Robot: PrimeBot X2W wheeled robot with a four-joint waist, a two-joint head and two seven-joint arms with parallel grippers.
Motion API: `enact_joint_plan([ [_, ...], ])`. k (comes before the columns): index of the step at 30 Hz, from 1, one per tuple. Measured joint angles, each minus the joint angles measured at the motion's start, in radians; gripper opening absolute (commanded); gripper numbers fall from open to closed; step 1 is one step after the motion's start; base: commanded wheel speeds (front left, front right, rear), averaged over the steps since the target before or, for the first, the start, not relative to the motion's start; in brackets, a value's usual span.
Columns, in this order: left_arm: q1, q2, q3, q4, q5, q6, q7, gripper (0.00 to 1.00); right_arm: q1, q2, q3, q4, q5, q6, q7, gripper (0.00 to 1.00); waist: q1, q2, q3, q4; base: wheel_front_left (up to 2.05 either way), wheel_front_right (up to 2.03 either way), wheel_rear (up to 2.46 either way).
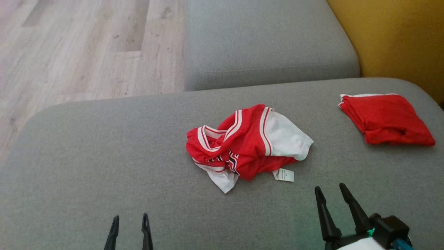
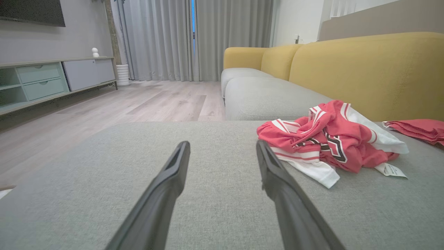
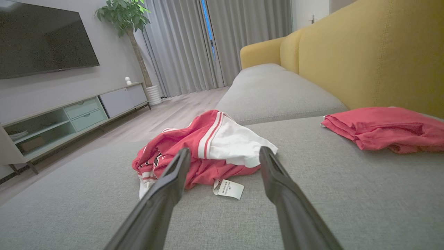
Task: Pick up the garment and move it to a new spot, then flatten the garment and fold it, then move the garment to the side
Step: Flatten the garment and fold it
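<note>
Fingers first, since they're closest to me: the left gripper [image 1: 130, 216] pokes up at the lower left of the head view with just its dark tips showing. They're spread apart with nothing between them, over bare grey seat cushion [image 1: 86, 156]. From the left wrist view they sit low over the fabric, but I can't tell if they touch it.

Room-wise, the whole left half of that cushion is bare, and its rounded left and far edges drop off toward the wooden floor [image 1: 86, 45].

The garment [image 1: 248, 144] lies crumpled about mid-cushion. It's red with white striped trim and a white panel, and a white label [image 1: 283, 174] sticks out on its near right side.

The right gripper [image 1: 330, 186] comes up from the lower right with its fingers also apart and empty, leaning slightly left. Its tips are near the label but not touching it.

Further right a folded red cloth [image 1: 386, 119] sits close to the cushion's right edge, well apart from the crumpled one.

Beyond that there's a second grey cushion [image 1: 263, 45] and a yellow backrest [image 1: 399, 34] running along the right. The wrist views show a low cabinet [image 2: 45, 81], grey curtains [image 2: 194, 38], a wall TV [image 3: 41, 38] and a potted plant [image 3: 125, 17] across the floor.
</note>
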Motion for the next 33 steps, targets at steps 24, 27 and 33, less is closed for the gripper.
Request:
enact_joint_plan([
  [24, -0.930, -0.012, -0.300, 0.370, 0.098, -0.167, 0.140, 1.00, -0.232, -0.041, 0.083, -0.090, 0.021, 0.000, 0.000, 1.00, 0.0004, 0.0000, 0.347, -0.171, 0.00, 0.00, 0.00],
  [27, -1.072, -0.015, -0.349, 0.451, 0.106, -0.186, 0.184, 1.00, -0.267, -0.040, 0.088, -0.106, 0.022, 0.000, 0.000, 1.00, 0.0004, 0.0000, 0.414, -0.200, 0.00, 0.00, 0.00],
  [33, -1.246, -0.018, -0.417, 0.650, 0.115, -0.218, 0.253, 1.00, -0.304, -0.037, 0.116, -0.112, 0.029, 0.000, 0.000, 1.00, 0.0004, -0.0001, 0.531, -0.251, 0.00, 0.00, 0.00],
])
